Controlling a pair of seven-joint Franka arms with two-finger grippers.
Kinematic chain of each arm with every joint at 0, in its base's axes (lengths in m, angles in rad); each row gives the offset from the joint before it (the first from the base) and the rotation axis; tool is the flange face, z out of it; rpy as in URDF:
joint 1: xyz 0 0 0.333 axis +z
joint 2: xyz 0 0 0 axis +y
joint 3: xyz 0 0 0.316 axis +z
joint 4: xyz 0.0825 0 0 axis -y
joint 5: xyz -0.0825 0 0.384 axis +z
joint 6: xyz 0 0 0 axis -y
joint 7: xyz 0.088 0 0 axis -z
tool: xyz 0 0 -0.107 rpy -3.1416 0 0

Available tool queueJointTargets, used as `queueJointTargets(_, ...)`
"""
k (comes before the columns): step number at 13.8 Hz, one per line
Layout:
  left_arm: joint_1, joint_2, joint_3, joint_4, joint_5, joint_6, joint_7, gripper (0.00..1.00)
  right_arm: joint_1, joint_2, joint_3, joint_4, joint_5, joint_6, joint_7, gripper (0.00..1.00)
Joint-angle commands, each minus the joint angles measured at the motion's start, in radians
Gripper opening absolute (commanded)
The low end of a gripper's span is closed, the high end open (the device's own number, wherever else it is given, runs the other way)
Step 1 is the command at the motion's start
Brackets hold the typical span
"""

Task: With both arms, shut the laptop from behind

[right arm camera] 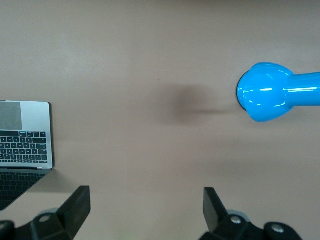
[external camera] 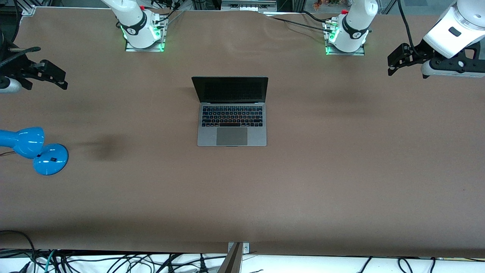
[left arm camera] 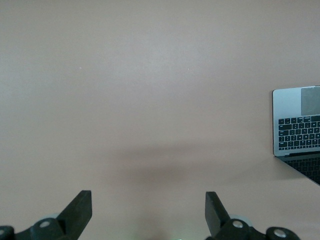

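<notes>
The laptop sits open in the middle of the brown table, its dark screen upright on the side toward the arm bases and its trackpad toward the front camera. It also shows at the edge of the left wrist view and of the right wrist view. My left gripper is open and empty, up in the air over the left arm's end of the table, well apart from the laptop. My right gripper is open and empty, over the right arm's end of the table. Both arms wait.
A blue desk lamp lies on the table at the right arm's end, nearer the front camera than the right gripper; its head shows in the right wrist view. The table's front edge carries cables below it.
</notes>
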Motion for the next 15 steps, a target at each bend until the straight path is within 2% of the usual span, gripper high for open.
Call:
queueJointTargets(1, 0.010, -0.027, -0.010, -0.030, 0.002, 0.021, -0.011, 1.00, -0.001, -0.017, 0.003, -0.012, -0.004, -0.010, 0.000, 1.00)
queueJointTargets(12, -0.003, -0.003, -0.015, -0.014, -0.020, -0.010, 0.002, 1.00, 0.000, -0.012, 0.009, -0.036, 0.004, -0.015, 0.037, 1.00)
queueJointTargets(15, -0.010, 0.028, -0.076, -0.010, -0.018, -0.018, -0.011, 1.00, 0.012, -0.014, 0.067, -0.065, 0.004, -0.024, 0.054, 1.00)
